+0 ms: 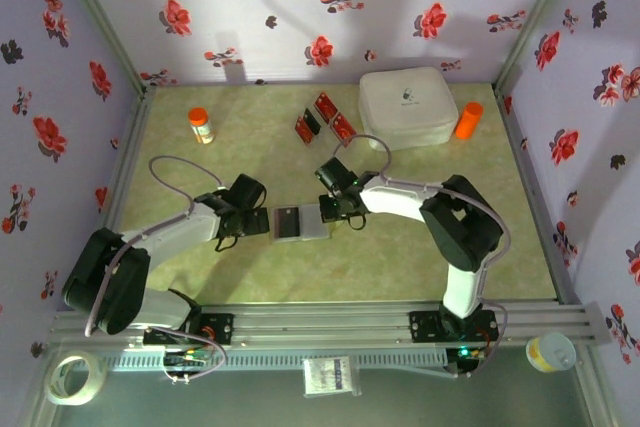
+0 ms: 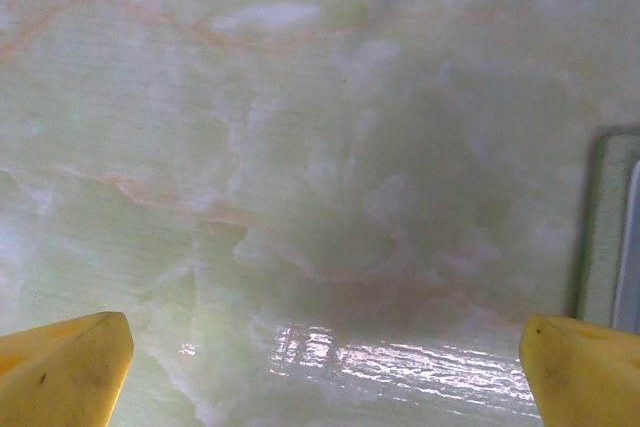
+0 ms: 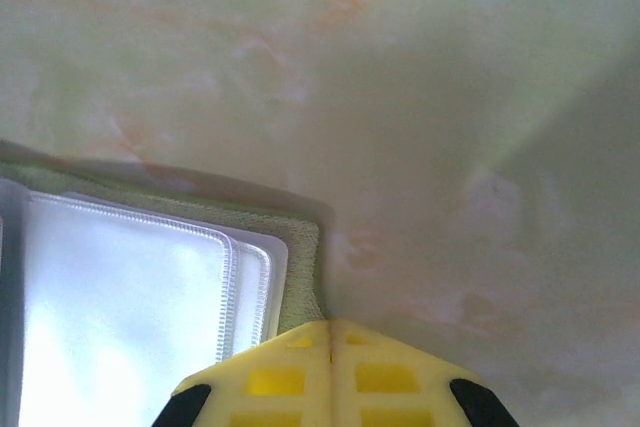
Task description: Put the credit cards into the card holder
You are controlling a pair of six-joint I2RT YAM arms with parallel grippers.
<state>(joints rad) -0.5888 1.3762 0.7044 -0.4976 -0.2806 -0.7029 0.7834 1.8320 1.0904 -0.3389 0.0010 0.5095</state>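
Right gripper (image 1: pixel 330 212) closed, tip at right edge of card holder (image 1: pixel 300 223) mid-table; left gripper (image 1: pixel 262 222) wide open beside it. Credit cards (image 1: pixel 326 105) lie apart near white box (image 1: pixel 408 105); one dark card already inserted.

We're looking at two arms here: the left arm (image 1: pixel 170 232) and right arm (image 1: pixel 400 197) are both wearing white shells over chunky black joints, each trailing a grey cable (image 1: pixel 165 172). The left hand (image 2: pixel 320 377) is sporting plain yellow fingers (image 2: pixel 60 367); the right hand (image 3: pixel 330 337) is showing yellow ones with square pockets and black patches.
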